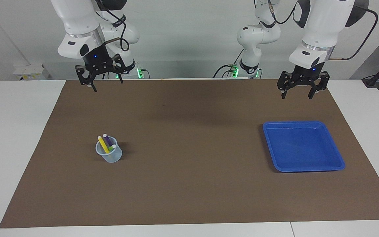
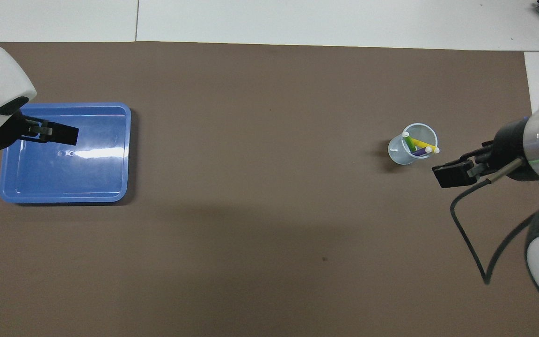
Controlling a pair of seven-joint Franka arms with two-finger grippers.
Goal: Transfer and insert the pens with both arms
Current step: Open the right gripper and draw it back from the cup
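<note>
**Clear cup holds all three pens; blue tray bare**

Brown matting covers most of your counter [image 1: 21, 138], and on it, toward the right arm's end, stands a clear cup [image 1: 109, 153] with the yellow pen [image 1: 103, 144], the purple pen [image 1: 108, 140] and the green pen [image 1: 111, 148] leaning inside it, pale ends up. Toward the left arm's end lies a blue tray [image 1: 336, 158], and nothing shows in it.

You can judge the work as good as finished: every pen you can see is in the cup, none lies on the mat or in the tray, and neither arm carries anything. What remains, if anything, looks like parking the arms.

Your right tool [image 1: 103, 78] hangs high over the mat, well clear of the cup, fingers spread apart and empty. Your left tool [image 1: 299, 91] hangs high over the tray, also spread wide and empty.

Around the mat the counter shows white. At the robots' end you have a pale wall, the lower parts of your own two white arms [image 1: 253, 39] with green lights at their bases, and black cables.
</note>
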